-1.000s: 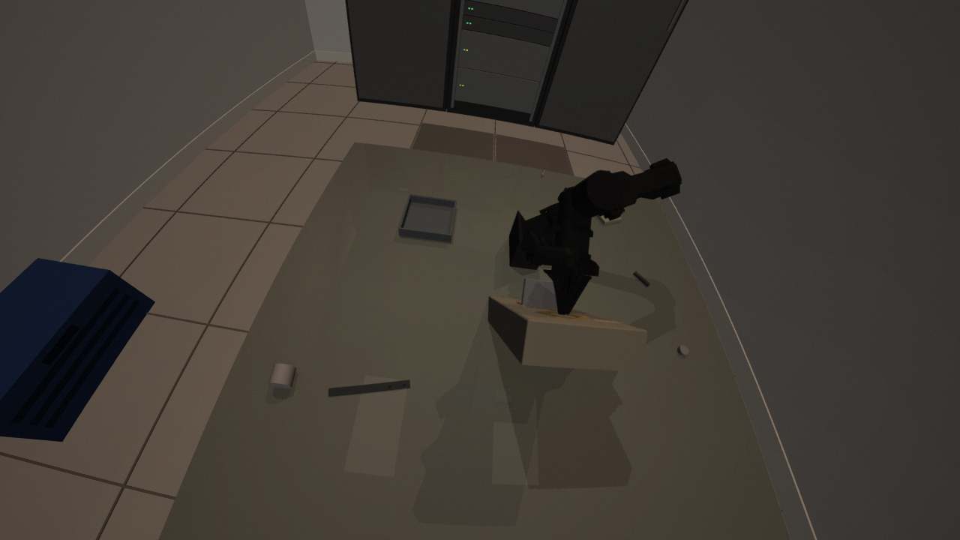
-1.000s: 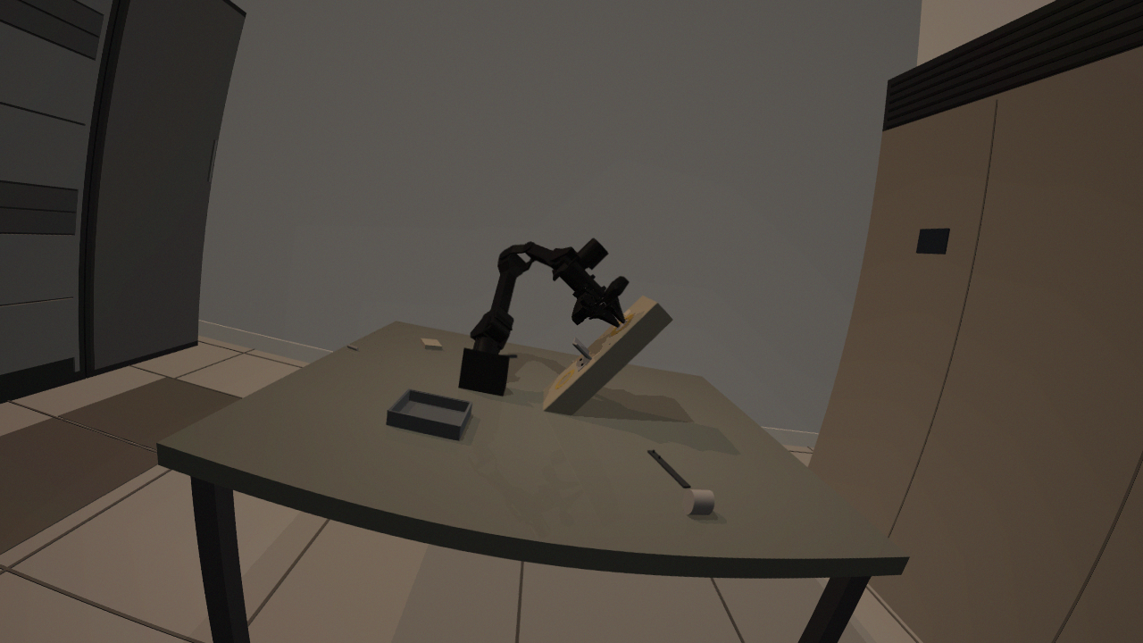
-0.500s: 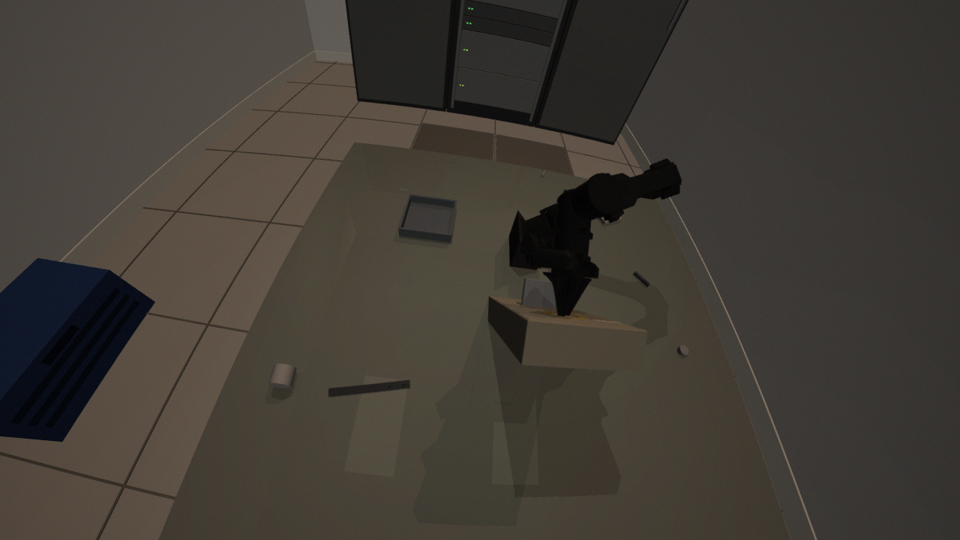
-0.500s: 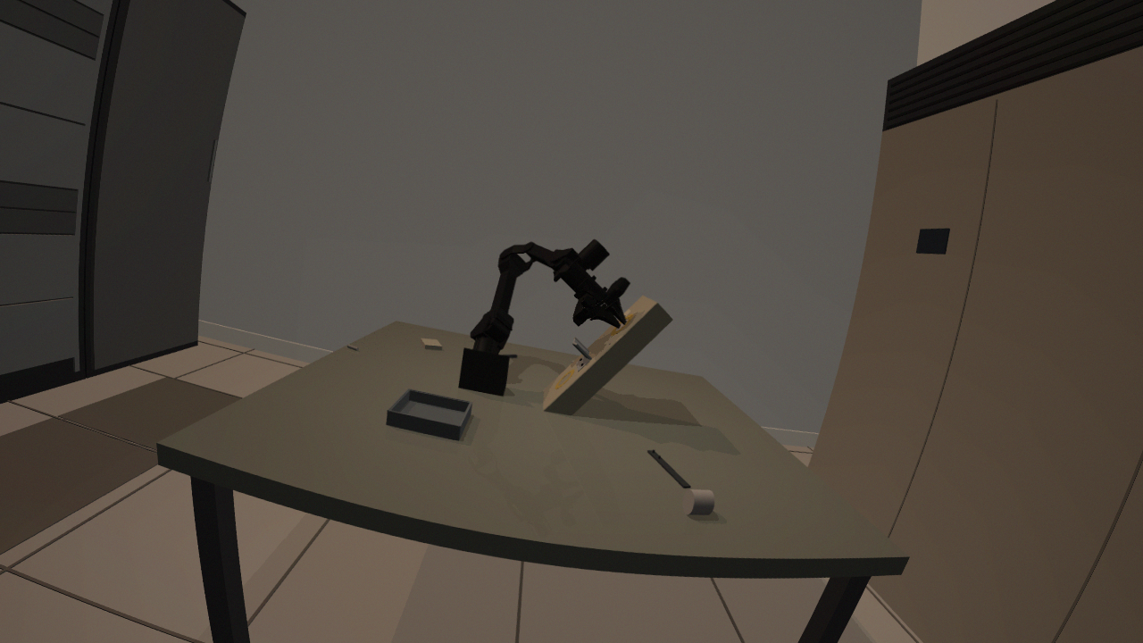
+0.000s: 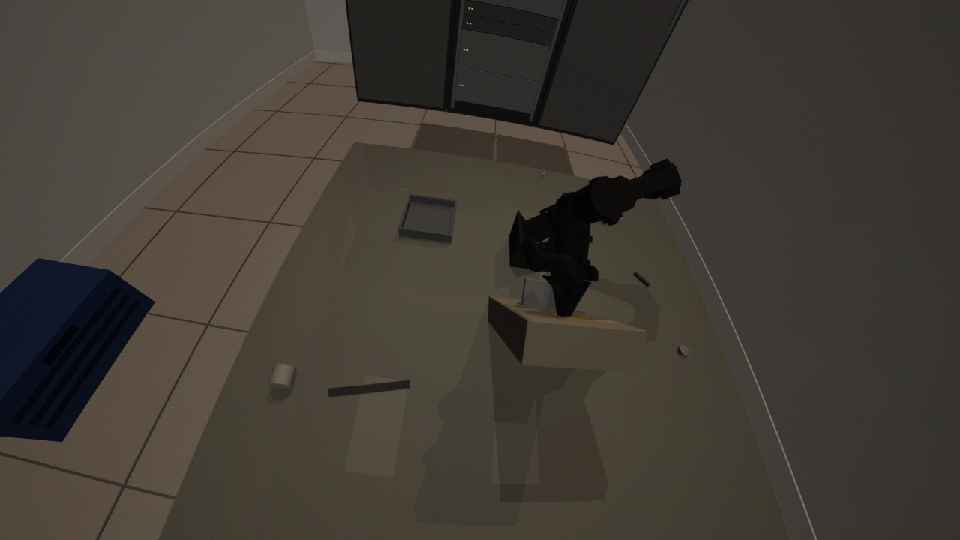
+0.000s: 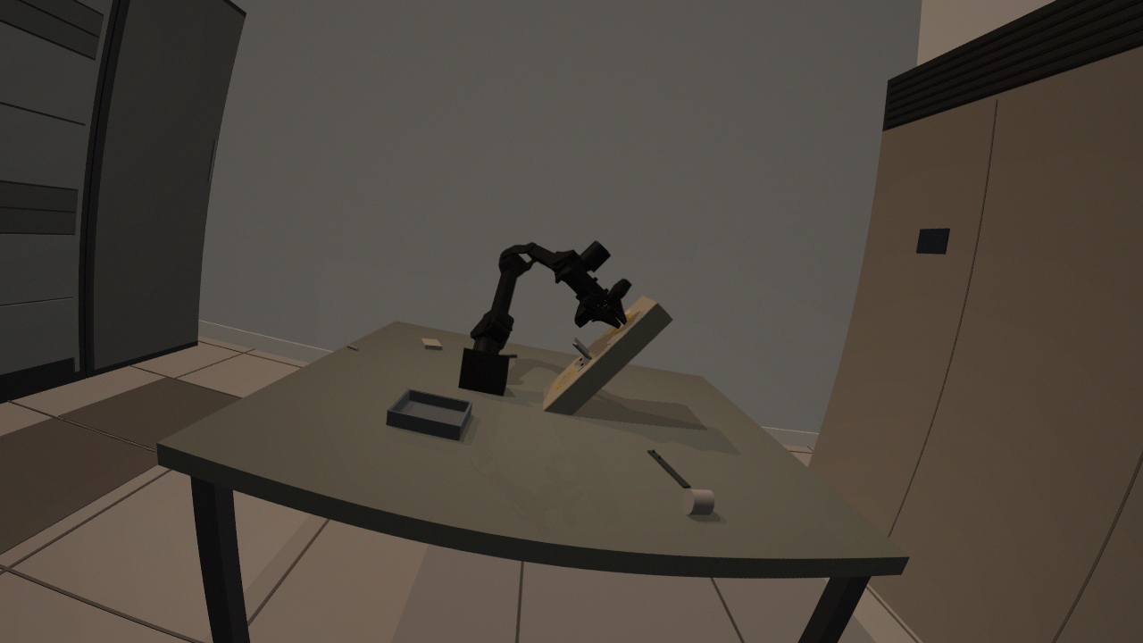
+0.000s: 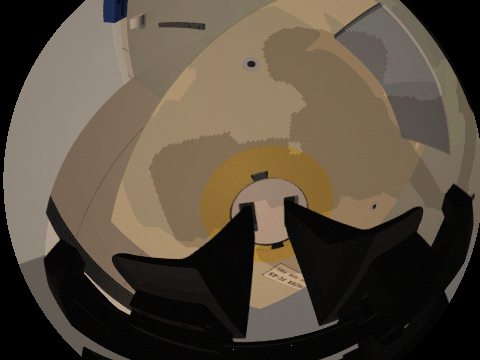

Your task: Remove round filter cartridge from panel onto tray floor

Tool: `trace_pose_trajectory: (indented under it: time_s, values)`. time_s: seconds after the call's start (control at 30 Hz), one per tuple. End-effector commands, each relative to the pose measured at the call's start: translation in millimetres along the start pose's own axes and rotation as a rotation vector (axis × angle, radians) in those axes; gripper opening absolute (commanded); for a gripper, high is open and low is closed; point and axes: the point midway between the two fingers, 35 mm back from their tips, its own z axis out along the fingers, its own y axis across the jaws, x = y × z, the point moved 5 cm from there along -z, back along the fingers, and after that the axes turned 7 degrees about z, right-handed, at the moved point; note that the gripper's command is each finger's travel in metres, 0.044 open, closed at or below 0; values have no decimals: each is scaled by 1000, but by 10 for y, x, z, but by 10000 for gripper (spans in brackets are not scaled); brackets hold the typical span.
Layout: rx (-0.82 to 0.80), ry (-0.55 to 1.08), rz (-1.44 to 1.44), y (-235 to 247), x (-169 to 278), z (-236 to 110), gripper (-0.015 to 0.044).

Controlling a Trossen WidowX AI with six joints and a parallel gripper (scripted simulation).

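Gripper (image 7: 270, 207) fingertips sit partly spread in my filter cartridge's (image 7: 270, 196) two face slots, clamping nothing; cartridge remains flush in the tilted service panel (image 5: 577, 339). Risk: off-axis pull jams it or tips slip out. Tray (image 5: 427, 219) lies far left.

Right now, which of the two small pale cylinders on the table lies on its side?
The larger pale cylinder beside the dark flat bar lies on its side. The small cylinder on the other side of the service panel stands on its flat end.
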Motion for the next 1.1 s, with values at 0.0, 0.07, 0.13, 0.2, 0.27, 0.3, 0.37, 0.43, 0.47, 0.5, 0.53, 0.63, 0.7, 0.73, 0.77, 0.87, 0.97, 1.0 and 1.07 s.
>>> trace_pose_trajectory:
  time_s: [0.0,0.07,0.13,0.2,0.27,0.3,0.37,0.43,0.47,0.5,0.53,0.63,0.7,0.73,0.77,0.87,0.97,1.0,1.07]
  values:
    - [-1,-8,2,-7,-7,41,93]
    - [-1,-8,2,-7,-7,46,93]
    - [-1,-8,2,-7,-7,53,93]
    - [-1,-8,2,-7,-7,59,93]
    - [-1,-8,2,-7,-7,63,93]
    - [-1,-8,2,-7,-7,67,93]
    - [-1,-8,2,-7,-7,72,93]
    - [-1,-8,2,-7,-7,74,93]
    - [-1,-8,2,-7,-7,78,93]
    - [-1,-8,2,-7,-7,80,93]
    - [-1,-8,2,-7,-7,80,93]
    - [-3,5,9,4,-3,19,79]
    - [-3,5,9,4,-3,19,66]
    - [-3,5,9,4,-3,19,59]
    - [-3,5,9,4,-3,19,53]
    - [-3,5,9,4,-3,19,33]
    - [-3,5,9,4,-3,19,0]
    - [-3,4,4,4,-4,22,0]
    - [-2,0,-32,0,-5,42,0]
